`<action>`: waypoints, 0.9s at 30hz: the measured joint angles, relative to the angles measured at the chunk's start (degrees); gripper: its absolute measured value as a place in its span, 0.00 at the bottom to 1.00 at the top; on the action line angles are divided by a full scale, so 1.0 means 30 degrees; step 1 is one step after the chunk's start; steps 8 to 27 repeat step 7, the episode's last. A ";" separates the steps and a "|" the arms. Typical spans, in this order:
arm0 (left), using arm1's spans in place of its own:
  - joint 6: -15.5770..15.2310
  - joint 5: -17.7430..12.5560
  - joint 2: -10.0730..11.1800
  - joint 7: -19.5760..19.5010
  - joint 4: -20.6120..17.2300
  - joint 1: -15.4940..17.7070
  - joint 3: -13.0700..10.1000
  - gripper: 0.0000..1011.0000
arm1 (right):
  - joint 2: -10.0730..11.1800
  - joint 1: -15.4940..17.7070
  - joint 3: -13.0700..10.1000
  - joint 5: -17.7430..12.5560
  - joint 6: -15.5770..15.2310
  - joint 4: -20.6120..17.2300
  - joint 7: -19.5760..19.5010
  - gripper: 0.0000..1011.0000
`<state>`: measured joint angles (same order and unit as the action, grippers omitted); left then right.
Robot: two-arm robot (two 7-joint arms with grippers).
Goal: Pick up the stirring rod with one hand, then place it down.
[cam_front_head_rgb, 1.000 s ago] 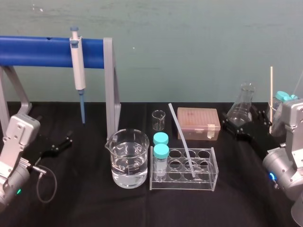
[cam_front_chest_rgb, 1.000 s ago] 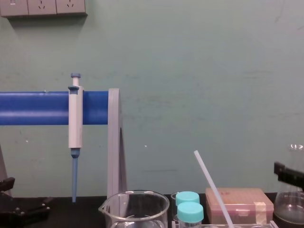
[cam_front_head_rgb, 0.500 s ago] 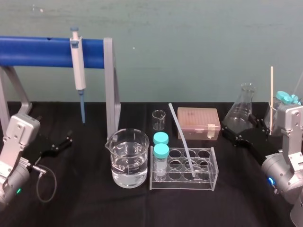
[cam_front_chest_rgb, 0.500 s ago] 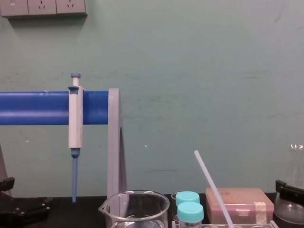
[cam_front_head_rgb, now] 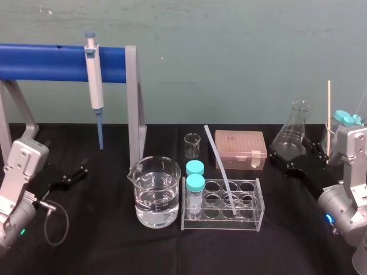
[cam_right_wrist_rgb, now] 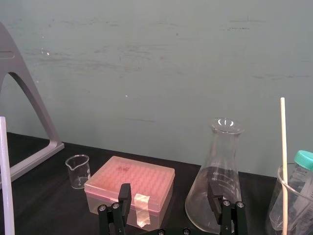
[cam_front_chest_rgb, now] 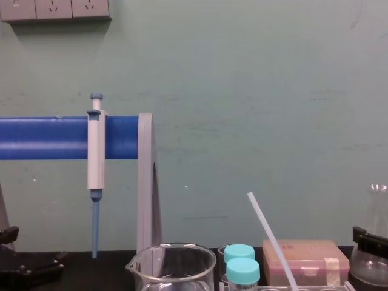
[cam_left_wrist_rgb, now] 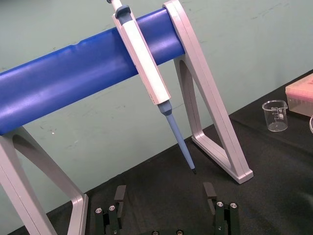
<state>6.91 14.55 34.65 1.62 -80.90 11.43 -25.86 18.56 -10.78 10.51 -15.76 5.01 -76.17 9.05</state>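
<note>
The stirring rod (cam_front_head_rgb: pixel 218 167) is a translucent white rod leaning in the clear tube rack (cam_front_head_rgb: pixel 252 215), its upper end tilted back and to the left. It also rises to the right of the teal-capped vials in the chest view (cam_front_chest_rgb: pixel 270 237) and at the edge of the right wrist view (cam_right_wrist_rgb: pixel 4 169). My right gripper (cam_front_head_rgb: pixel 293 154) hovers open at the table's right, in front of the conical flask (cam_front_head_rgb: pixel 291 133) and well right of the rod; its jaws stand wide apart and empty (cam_right_wrist_rgb: pixel 169 198). My left gripper (cam_front_head_rgb: pixel 71 175) rests open near the table's left (cam_left_wrist_rgb: pixel 165 197).
A white-and-blue pipette (cam_front_head_rgb: pixel 94 86) hangs on the blue stand (cam_front_head_rgb: pixel 51 62). A water-filled beaker (cam_front_head_rgb: pixel 153 192), two teal-capped vials (cam_front_head_rgb: pixel 195 183), a small beaker (cam_front_head_rgb: pixel 192 145) and a pink tip box (cam_front_head_rgb: pixel 241 149) sit mid-table. A thin cream stick (cam_front_head_rgb: pixel 328 117) stands in a glass at the far right.
My right gripper has sunk lower beside the conical flask and its arm has shifted slightly. The rod and my left arm have not moved.
</note>
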 joint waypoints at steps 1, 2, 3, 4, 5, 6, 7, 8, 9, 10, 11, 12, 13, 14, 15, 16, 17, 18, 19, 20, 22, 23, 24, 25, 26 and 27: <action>0.0000 0.0001 0.0000 0.0000 0.0000 0.0001 0.0000 0.99 | 0.0002 0.0001 -0.0002 0.0001 0.0002 -0.0003 -0.0002 0.99; -0.0001 0.0000 0.0001 0.0000 -0.0001 0.0001 0.0000 0.99 | 0.0004 0.0003 -0.0001 0.0000 0.0006 -0.0009 -0.0008 0.99; 0.0000 0.0000 0.0000 0.0000 0.0000 0.0000 0.0001 0.99 | 0.0004 0.0005 -0.0001 0.0000 0.0009 -0.0013 -0.0010 0.99; 0.0000 0.0000 0.0000 0.0000 0.0000 0.0000 0.0000 0.99 | 0.0008 0.0007 -0.0002 0.0000 0.0012 -0.0016 -0.0015 0.99; -0.0001 -0.0001 0.0000 0.0000 0.0000 0.0000 0.0000 0.99 | 0.0009 0.0008 -0.0002 0.0001 0.0014 -0.0017 -0.0017 0.99; 0.0000 0.0000 0.0000 0.0000 0.0000 0.0001 0.0001 0.99 | 0.0010 0.0009 -0.0002 0.0000 0.0015 -0.0018 -0.0020 0.99; 0.0000 0.0000 0.0000 0.0000 0.0000 0.0001 0.0000 0.99 | 0.0011 0.0011 -0.0002 0.0000 0.0016 -0.0020 -0.0021 0.99; 0.0000 0.0000 0.0000 0.0000 0.0000 0.0001 0.0000 0.99 | 0.0011 0.0011 -0.0002 0.0000 0.0016 -0.0020 -0.0021 0.99; 0.0000 0.0000 0.0000 0.0000 0.0000 0.0001 0.0000 0.99 | 0.0011 0.0011 -0.0002 0.0000 0.0016 -0.0020 -0.0021 0.99; 0.0000 0.0000 0.0000 0.0000 0.0000 0.0001 0.0000 0.99 | 0.0011 0.0011 -0.0002 0.0000 0.0016 -0.0020 -0.0021 0.99; 0.0000 0.0000 0.0000 0.0000 0.0000 0.0001 0.0000 0.99 | 0.0011 0.0011 -0.0002 0.0000 0.0016 -0.0020 -0.0021 0.99; 0.0000 0.0000 0.0000 0.0000 0.0000 0.0001 0.0000 0.99 | 0.0011 0.0011 -0.0002 0.0000 0.0016 -0.0020 -0.0021 0.99; 0.0000 0.0000 0.0000 0.0000 0.0000 0.0001 0.0000 0.99 | 0.0011 0.0011 -0.0002 0.0000 0.0016 -0.0020 -0.0021 0.99; 0.0000 0.0000 0.0000 0.0000 0.0000 0.0001 0.0000 0.99 | 0.0011 0.0011 -0.0002 0.0000 0.0016 -0.0020 -0.0021 0.99; 0.0000 0.0000 0.0000 0.0000 0.0000 0.0001 0.0000 0.99 | 0.0011 0.0011 -0.0002 0.0000 0.0016 -0.0020 -0.0021 0.99; 0.0000 0.0000 0.0000 0.0000 0.0000 0.0001 0.0000 0.99 | 0.0011 0.0011 -0.0002 0.0000 0.0016 -0.0020 -0.0021 0.99; 0.0000 0.0000 0.0000 0.0000 0.0000 0.0001 0.0000 0.99 | 0.0011 0.0011 -0.0002 0.0000 0.0016 -0.0020 -0.0021 0.99; 0.0000 0.0000 0.0000 0.0000 0.0000 0.0001 0.0000 0.99 | 0.0011 0.0011 -0.0002 0.0000 0.0016 -0.0020 -0.0021 0.99; 0.0000 0.0000 0.0000 0.0000 0.0000 0.0001 0.0000 0.99 | 0.0011 0.0011 -0.0002 0.0000 0.0016 -0.0020 -0.0021 0.99; 0.0000 0.0000 0.0000 0.0000 0.0000 0.0001 0.0000 0.99 | 0.0011 0.0011 -0.0002 0.0000 0.0016 -0.0020 -0.0021 0.99; 0.0000 0.0000 0.0000 0.0000 0.0000 0.0001 0.0000 0.99 | 0.0011 0.0011 -0.0002 0.0000 0.0016 -0.0020 -0.0021 0.99; 0.0000 0.0000 0.0000 0.0000 0.0000 0.0001 0.0000 0.99 | 0.0011 0.0011 -0.0002 0.0000 0.0016 -0.0020 -0.0021 0.99; 0.0000 0.0000 0.0000 0.0000 0.0000 0.0001 0.0000 0.99 | 0.0011 0.0011 -0.0002 0.0000 0.0016 -0.0020 -0.0021 0.99; 0.0000 0.0000 0.0000 0.0000 0.0000 0.0001 0.0000 0.99 | 0.0011 0.0011 -0.0002 0.0000 0.0016 -0.0020 -0.0021 0.99; 0.0000 0.0000 0.0000 0.0000 0.0000 0.0001 0.0000 0.99 | 0.0011 0.0011 -0.0002 0.0000 0.0016 -0.0020 -0.0021 0.99; 0.0000 0.0000 0.0000 0.0000 0.0000 0.0001 0.0000 0.99 | 0.0011 0.0011 -0.0002 0.0000 0.0016 -0.0020 -0.0021 0.99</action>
